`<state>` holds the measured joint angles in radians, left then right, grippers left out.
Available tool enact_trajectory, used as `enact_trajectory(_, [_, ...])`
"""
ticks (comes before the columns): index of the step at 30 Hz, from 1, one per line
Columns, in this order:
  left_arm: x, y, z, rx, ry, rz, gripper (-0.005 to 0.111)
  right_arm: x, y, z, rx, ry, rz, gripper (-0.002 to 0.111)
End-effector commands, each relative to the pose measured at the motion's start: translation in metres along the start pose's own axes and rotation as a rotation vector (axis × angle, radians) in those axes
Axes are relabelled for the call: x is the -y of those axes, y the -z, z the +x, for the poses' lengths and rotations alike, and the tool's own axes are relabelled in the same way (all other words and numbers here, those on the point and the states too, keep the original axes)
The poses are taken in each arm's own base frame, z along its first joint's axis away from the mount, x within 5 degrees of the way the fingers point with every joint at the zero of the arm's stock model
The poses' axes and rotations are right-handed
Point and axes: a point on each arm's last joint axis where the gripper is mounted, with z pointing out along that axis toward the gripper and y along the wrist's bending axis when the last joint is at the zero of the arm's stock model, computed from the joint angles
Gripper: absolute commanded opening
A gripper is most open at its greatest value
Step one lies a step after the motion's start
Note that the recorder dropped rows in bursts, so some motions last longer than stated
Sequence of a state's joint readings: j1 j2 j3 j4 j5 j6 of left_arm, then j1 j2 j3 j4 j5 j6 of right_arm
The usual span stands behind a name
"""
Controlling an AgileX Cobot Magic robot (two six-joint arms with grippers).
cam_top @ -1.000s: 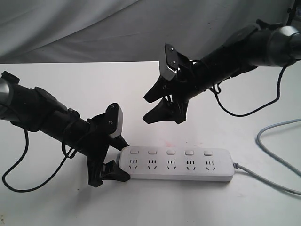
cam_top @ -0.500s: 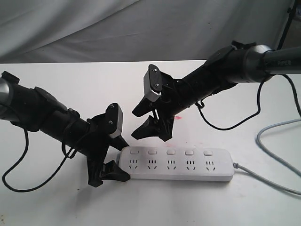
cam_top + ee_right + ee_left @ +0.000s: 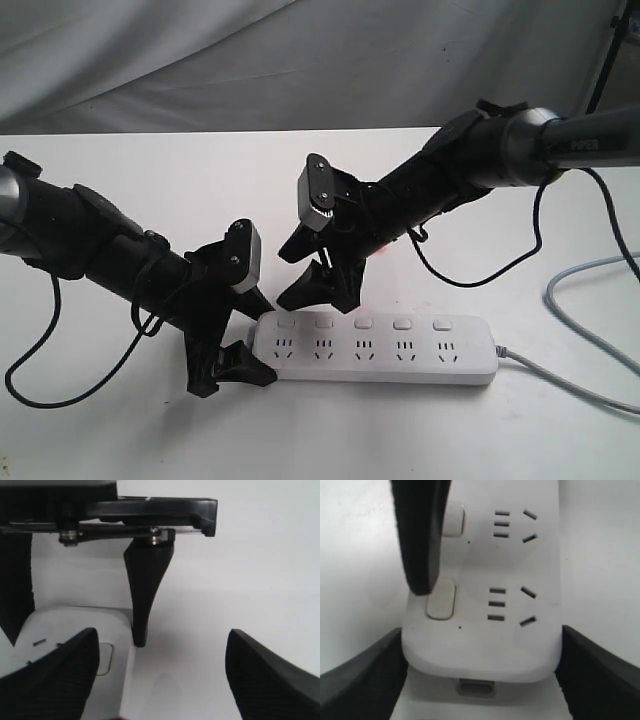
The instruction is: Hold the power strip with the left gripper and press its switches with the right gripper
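White plastic bar-shaped power strip [image 3: 375,350] lies on a white table [image 3: 200,180]. Black two-jaw left gripper [image 3: 258,340] is clamped on the strip's cordless end. Black two-jaw right gripper [image 3: 290,278] hangs beyond, jaws apart, one tip near the strip's small white square switches [image 3: 363,324].

Right claw [image 3: 281,283] has dropped leftward, seemingly closer to switches [image 3: 325,323].

Long white plastic power strip [image 3: 470,362], dark socket slots [image 3: 363,350], slightly creamier rounded-square switches [image 3: 363,324], grey cord [image 3: 560,385]. Black two-jaw left claw [image 3: 268,344] and black two-jaw right claw [image 3: 290,280], white tabletop [image 3: 150,170], wrinkly grey cloth backdrop [image 3: 150,60].
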<state>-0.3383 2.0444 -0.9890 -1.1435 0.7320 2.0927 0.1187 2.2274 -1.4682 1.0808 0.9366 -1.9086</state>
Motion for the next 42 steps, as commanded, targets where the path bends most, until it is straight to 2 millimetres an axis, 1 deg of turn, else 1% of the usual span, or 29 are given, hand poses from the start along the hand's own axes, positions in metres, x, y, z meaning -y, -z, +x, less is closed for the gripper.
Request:
enact_trajectory(1, [-0.003,0.0,-0.001,-0.008,-0.002,-0.026,0.0,-0.002,-0.002,-0.001,0.0,-0.003,-0.009,0.066])
enact_trajectory(7, [-0.003,0.0,-0.001,-0.008,-0.002,-0.026,0.0,-0.007,-0.01,-0.006,-0.017,0.021,-0.013,0.066])
enact_trajectory(14, [-0.003,0.0,-0.001,-0.008,-0.002,-0.026,0.0,-0.005,-0.01,-0.005,-0.035,0.022,0.007,0.066])
enact_trajectory(20, [-0.003,0.0,-0.001,-0.008,-0.002,-0.026,0.0,-0.003,-0.016,0.004,-0.066,0.016,0.02,0.066])
enact_trajectory(29, [-0.003,0.0,-0.001,-0.008,-0.002,-0.026,0.0,-0.003,-0.018,0.007,-0.079,0.013,0.014,0.066])
enact_trajectory(32, [-0.003,0.0,-0.001,-0.008,-0.002,-0.026,0.0,-0.003,-0.021,0.013,-0.117,0.023,0.005,0.066])
enact_trajectory(35, [-0.003,0.0,-0.001,-0.008,-0.002,-0.026,0.0,-0.004,-0.022,0.014,-0.138,0.034,0.001,0.066])
enact_trajectory(39, [-0.003,0.0,-0.001,-0.008,-0.002,-0.026,0.0,-0.009,-0.032,0.01,-0.199,0.073,0.012,0.066])
enact_trajectory(42, [-0.003,0.0,-0.001,-0.008,-0.002,-0.026,0.0,-0.009,-0.032,0.011,-0.223,0.075,0.018,0.066])
